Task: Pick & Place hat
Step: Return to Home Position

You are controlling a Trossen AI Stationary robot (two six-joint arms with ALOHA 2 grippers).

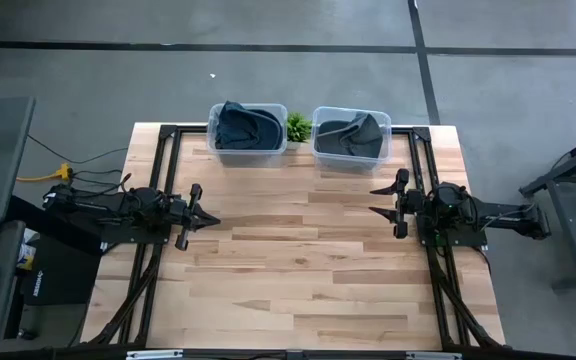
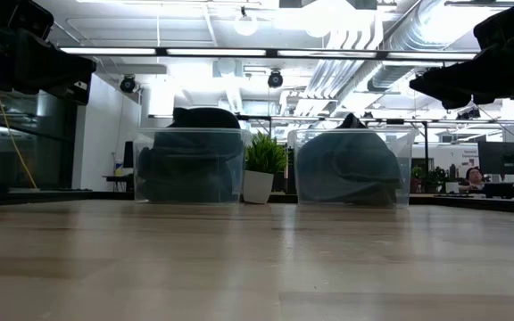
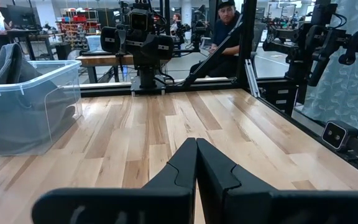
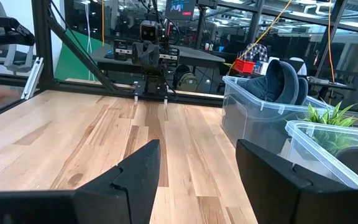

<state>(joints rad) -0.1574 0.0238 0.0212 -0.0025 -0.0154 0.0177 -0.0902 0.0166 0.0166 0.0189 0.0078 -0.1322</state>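
Blue caps (image 1: 243, 125) lie in the left transparent bin (image 1: 249, 158) at the wooden table's (image 1: 298, 262) far edge, and a gray cap (image 1: 354, 132) lies in the right transparent bin (image 1: 349, 161). A small potted plant (image 1: 298, 126) stands between them (just beside both). The left gripper (image 1: 214, 222) hovers over the table's left side, fingers pressed together. The right gripper (image 1: 375, 199) hovers over the right side, fingers apart and empty.

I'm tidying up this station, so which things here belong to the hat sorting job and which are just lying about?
Job: left bin holding blue caps; right bin holding gray cap; left gripper, shut, and right gripper, open, both away from the bins.
Lying about: potted plant between the bins; yellow cable beside the table.
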